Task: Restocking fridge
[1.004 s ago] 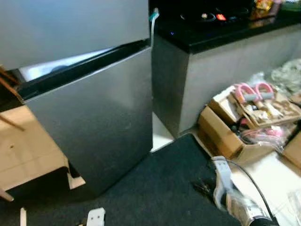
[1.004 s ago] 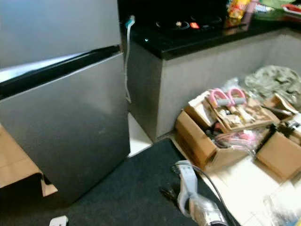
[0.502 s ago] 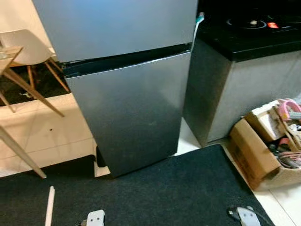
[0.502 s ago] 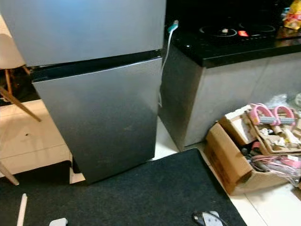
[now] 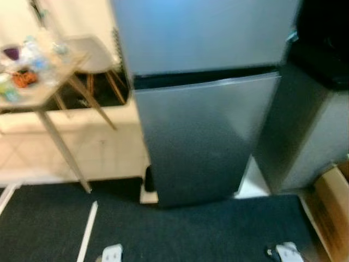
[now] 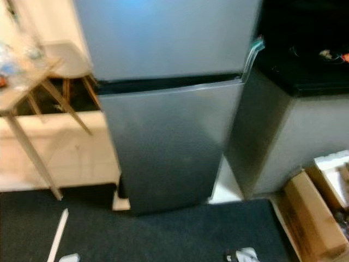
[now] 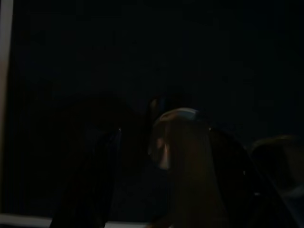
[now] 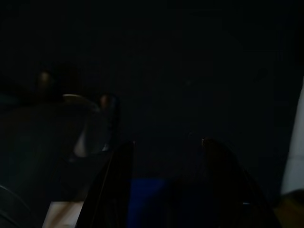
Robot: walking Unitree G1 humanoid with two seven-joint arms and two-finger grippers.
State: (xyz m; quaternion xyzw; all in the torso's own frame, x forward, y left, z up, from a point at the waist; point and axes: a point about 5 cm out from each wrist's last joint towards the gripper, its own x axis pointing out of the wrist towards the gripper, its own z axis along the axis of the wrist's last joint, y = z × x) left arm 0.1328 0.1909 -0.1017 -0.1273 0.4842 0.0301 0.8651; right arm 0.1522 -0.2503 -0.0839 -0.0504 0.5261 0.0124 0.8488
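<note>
Straight ahead stands the fridge [image 5: 207, 103], both doors closed, so this looks like the approach step (both arms are moving, and I cannot tell either claw's state from the dark wrist views); next, a gripper must reach a door edge.

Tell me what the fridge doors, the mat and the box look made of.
Fridge doors: brushed or satin grey metal, going by the smooth sheen with soft reflections; it could be painted steel.
Mat: dark, matte, slightly grainy, likely low-pile carpet or felt.
Box: plain brown corrugated cardboard, dull, with folded flaps.
The frames are blurred, so fine texture is uncertain.
</note>
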